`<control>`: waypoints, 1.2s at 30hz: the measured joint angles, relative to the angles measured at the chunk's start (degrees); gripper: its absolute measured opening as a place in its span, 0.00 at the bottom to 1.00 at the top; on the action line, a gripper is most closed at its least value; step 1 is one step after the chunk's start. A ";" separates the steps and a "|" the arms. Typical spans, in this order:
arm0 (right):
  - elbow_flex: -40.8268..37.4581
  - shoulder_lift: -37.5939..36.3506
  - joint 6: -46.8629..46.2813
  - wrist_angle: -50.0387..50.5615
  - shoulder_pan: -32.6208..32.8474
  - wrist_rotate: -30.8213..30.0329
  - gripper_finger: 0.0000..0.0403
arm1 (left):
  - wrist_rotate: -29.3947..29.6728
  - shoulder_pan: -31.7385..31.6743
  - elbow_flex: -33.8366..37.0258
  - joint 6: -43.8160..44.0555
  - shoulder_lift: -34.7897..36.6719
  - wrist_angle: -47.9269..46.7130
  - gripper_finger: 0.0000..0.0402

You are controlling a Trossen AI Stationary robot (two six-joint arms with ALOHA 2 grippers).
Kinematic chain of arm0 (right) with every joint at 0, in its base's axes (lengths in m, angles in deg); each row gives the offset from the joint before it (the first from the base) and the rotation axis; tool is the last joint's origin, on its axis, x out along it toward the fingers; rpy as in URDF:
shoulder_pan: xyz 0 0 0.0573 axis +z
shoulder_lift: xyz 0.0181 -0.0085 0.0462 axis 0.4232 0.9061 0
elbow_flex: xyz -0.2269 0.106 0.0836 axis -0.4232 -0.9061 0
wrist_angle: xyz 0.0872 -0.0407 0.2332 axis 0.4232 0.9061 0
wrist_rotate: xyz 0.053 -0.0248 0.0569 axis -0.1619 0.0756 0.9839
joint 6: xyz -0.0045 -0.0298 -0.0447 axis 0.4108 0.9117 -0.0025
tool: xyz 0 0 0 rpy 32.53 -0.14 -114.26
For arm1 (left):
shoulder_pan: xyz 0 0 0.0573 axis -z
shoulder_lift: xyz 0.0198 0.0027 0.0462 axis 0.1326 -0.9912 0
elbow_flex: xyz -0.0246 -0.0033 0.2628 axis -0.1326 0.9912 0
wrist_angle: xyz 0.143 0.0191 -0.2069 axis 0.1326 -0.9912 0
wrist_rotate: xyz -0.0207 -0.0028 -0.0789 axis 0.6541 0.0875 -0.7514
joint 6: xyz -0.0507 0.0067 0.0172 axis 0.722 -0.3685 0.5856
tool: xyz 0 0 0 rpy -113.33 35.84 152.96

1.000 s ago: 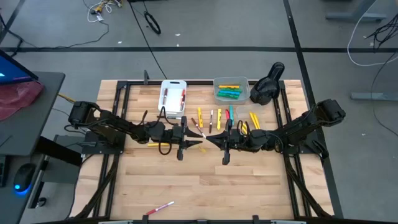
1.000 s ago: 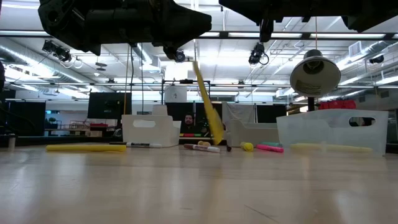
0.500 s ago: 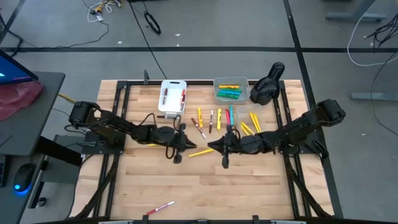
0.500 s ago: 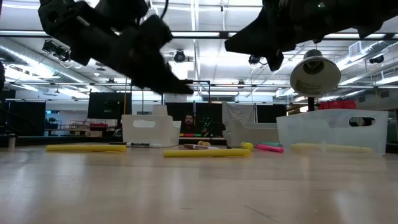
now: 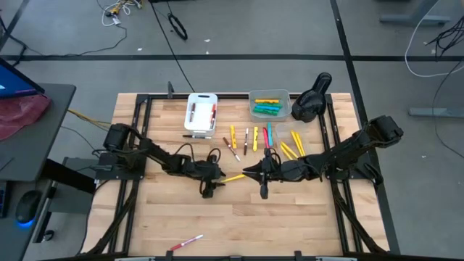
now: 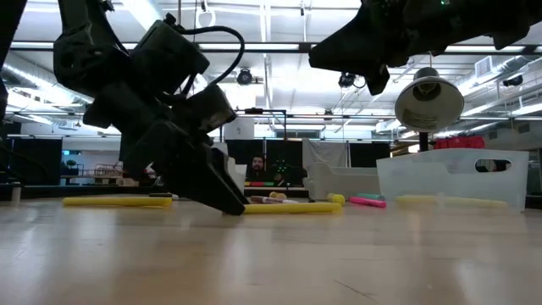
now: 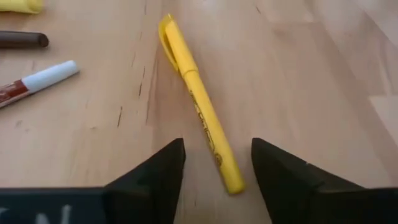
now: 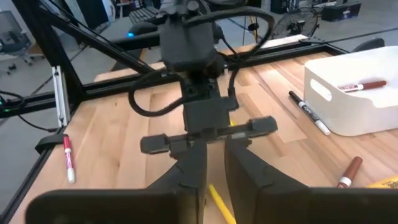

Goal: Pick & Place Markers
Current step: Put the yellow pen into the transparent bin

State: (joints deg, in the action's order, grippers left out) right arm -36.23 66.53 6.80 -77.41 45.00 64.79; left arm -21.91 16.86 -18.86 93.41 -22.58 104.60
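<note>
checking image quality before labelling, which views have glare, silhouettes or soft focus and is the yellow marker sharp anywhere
Low view: bright ceiling lights backlight the left gripper into a near-silhouette. Left wrist view: the yellow marker is sharp, evenly lit, its own fingers soft at the frame edge. High view: even light, faint shadows on the table.

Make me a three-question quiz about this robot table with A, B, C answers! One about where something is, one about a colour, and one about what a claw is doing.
1. Where is the yellow marker that the left gripper reaches for?
A. flat on the table
B. in the white bin
C. up in the air

2. What colour is the lone marker near the table's front edge?
A. blue
B. red and white
C. green

3. How are the left gripper's fingers?
A. shut tight
B. holding a bin
C. open, one on each side of the marker

Answers: 1 A, it lies on the wood; 2 B, the high view shows it; 3 C, the left wrist view shows the gap.
</note>
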 joint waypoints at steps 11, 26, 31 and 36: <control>-0.01 0.00 -4.63 8.01 0.82 2.05 0.15 | 1.77 -1.93 -0.19 0.97 -0.19 -2.66 0.07; -4.36 0.02 -19.81 18.67 0.79 -0.20 0.48 | 9.68 -2.38 0.29 1.49 9.91 3.28 0.07; -10.91 0.15 -15.01 1.33 0.79 -6.88 0.62 | 7.19 -1.75 0.23 0.18 10.32 12.83 0.07; -13.31 0.15 -3.34 -18.35 0.74 -9.71 0.65 | 4.16 -0.73 0.18 -0.39 10.34 21.40 0.07</control>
State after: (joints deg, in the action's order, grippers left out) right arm -49.54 66.69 3.45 -95.76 45.74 55.08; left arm -17.75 16.14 -18.68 93.02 -12.24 126.00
